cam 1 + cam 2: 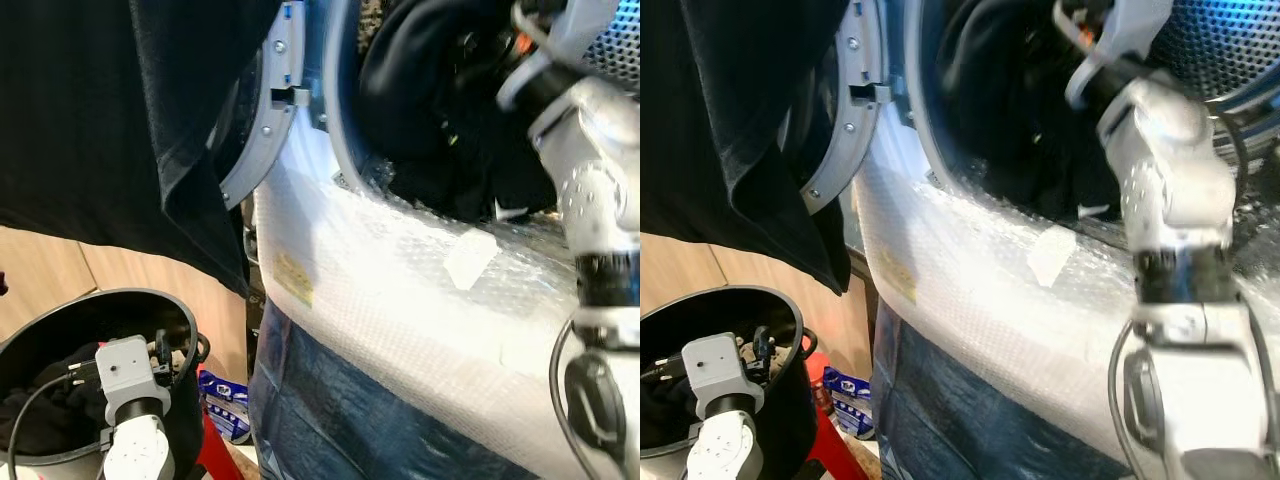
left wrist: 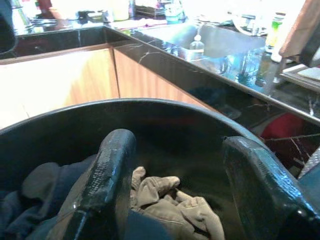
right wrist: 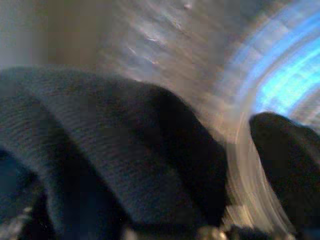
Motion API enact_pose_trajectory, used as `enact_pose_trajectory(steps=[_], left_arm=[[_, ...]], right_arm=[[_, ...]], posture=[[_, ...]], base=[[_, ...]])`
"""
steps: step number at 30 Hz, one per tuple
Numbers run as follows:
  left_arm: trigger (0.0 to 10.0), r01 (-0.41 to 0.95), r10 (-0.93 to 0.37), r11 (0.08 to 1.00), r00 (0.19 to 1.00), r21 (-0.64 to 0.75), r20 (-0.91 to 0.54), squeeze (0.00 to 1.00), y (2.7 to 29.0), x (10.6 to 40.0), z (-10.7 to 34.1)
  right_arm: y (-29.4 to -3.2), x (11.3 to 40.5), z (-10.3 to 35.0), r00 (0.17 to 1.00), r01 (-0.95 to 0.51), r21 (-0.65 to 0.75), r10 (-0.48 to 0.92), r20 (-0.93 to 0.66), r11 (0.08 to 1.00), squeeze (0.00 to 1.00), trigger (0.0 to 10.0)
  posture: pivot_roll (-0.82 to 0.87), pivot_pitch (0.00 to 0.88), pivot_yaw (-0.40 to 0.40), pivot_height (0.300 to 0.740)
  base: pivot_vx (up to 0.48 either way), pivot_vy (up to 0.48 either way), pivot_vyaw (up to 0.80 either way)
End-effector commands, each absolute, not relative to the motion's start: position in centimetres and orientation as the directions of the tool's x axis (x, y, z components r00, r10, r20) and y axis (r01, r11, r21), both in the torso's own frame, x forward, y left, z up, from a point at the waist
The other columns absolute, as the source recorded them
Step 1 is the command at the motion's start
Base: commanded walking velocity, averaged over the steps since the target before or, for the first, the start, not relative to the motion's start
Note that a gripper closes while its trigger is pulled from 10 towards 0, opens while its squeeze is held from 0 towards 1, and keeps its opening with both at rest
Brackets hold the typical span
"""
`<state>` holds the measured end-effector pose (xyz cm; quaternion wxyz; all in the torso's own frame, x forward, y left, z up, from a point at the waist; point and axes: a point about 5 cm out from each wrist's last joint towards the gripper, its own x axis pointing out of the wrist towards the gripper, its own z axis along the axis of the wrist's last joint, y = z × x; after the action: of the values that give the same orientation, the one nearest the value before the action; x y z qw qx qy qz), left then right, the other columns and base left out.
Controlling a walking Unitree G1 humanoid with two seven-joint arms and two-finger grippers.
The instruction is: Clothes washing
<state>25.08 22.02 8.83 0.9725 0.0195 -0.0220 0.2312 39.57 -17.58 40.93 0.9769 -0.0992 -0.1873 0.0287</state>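
A washing machine [image 1: 400, 290] stood ahead, its door [image 1: 265, 120] swung open to the left. Clothes [image 1: 440, 110] lay inside its drum. A laundry bin [image 1: 60, 320] sat low at left, holding garments [image 2: 170, 200].

No text is showing clearly enough to read. A small yellow sticker [image 1: 293, 279] is sitting on the bubble-wrapped front of the washing machine [image 1: 420, 300], but its print is staying too blurred to make out.
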Motion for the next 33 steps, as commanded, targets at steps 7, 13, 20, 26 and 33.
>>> enact_pose_trajectory(steps=[7, 13, 20, 26, 33], left_arm=[[10.0, -0.455, 0.454, 0.890, 0.890, 0.015, 0.047, 0.00, 21.7, 25.1, 8.6], [10.0, -0.425, 0.424, 0.905, 0.905, 0.020, 0.043, 0.00, 21.2, 25.5, 8.5], [10.0, -0.431, 0.429, 0.902, 0.902, 0.023, 0.054, 0.00, 21.4, 25.6, 8.7], [10.0, -0.421, 0.419, 0.907, 0.906, 0.026, 0.057, 0.00, 21.3, 25.7, 8.7], [10.0, -0.411, 0.409, 0.911, 0.911, 0.033, 0.060, 0.00, 21.4, 25.8, 8.8]], right_arm=[[-23.0, 38.4, 43.7, 0.764, 0.611, -0.520, -0.271, 0.586, 0.598, 0.00, 10.0], [-21.1, 40.1, 40.5, 0.796, 0.582, -0.675, -0.148, 0.587, 0.454, 0.00, 10.0], [-22.6, 39.0, 42.4, 0.710, 0.679, -0.574, -0.210, 0.672, 0.457, 0.00, 10.0], [-25.0, 37.9, 43.6, 0.598, 0.779, -0.429, -0.334, 0.729, 0.457, 0.00, 10.0], [-22.6, 39.7, 40.4, 0.811, 0.522, -0.608, -0.127, 0.571, 0.598, 0.00, 10.0]], posture=[[0.03, 0.000, -0.103, 0.740], [0.04, 0.000, -0.096, 0.740], [0.05, 0.000, -0.103, 0.740], [0.05, 0.000, -0.098, 0.740], [0.06, 0.000, -0.091, 0.740]], base=[[0.000, 0.000, 0.00], [0.000, 0.000, 0.00], [0.000, 0.000, 0.00], [0.000, 0.000, 0.00], [0.000, 0.000, 0.00]])
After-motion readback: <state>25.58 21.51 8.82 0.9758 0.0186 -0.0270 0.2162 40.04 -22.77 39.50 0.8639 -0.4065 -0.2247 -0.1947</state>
